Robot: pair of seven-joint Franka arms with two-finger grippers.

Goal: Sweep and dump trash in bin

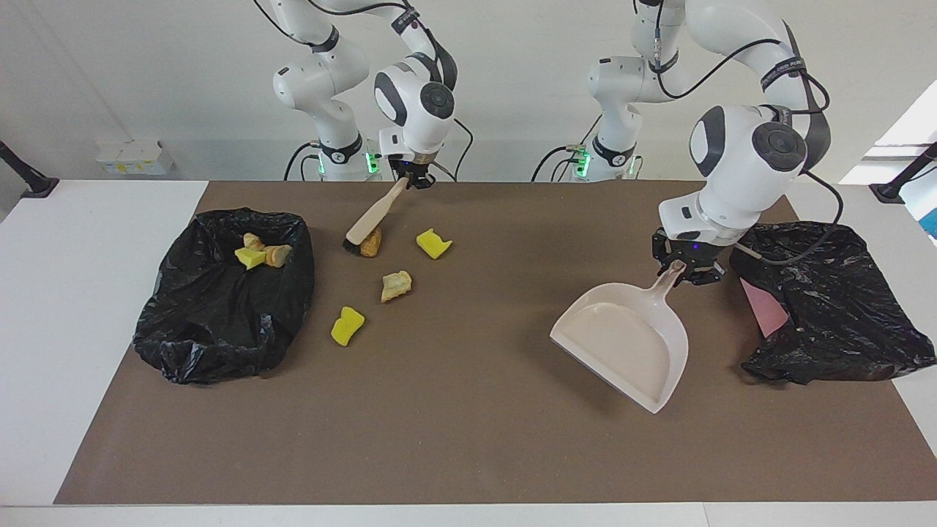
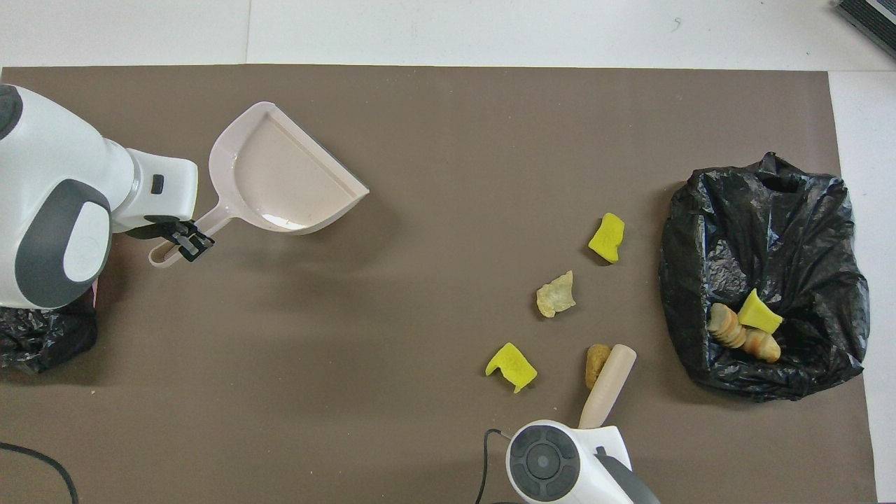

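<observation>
My right gripper point(image 1: 412, 181) is shut on the beige handle of the brush point(image 1: 373, 212), whose bristles rest on the mat beside a brown lump of trash point(image 1: 371, 241) point(image 2: 596, 364). Two yellow sponge pieces point(image 1: 433, 243) point(image 1: 347, 326) and a tan lump point(image 1: 396, 285) lie loose nearby. The black-bag bin point(image 1: 212, 322) point(image 2: 770, 210) at the right arm's end holds a yellow piece and tan lumps point(image 2: 742, 329). My left gripper point(image 1: 684, 269) point(image 2: 183, 241) is shut on the handle of the beige dustpan point(image 1: 626, 340) point(image 2: 280, 175), which hangs tilted over the mat.
A second crumpled black bag point(image 1: 827, 300) with a pink sheet point(image 1: 765, 307) showing lies at the left arm's end, just beside the left gripper. A brown mat point(image 1: 454, 439) covers the table.
</observation>
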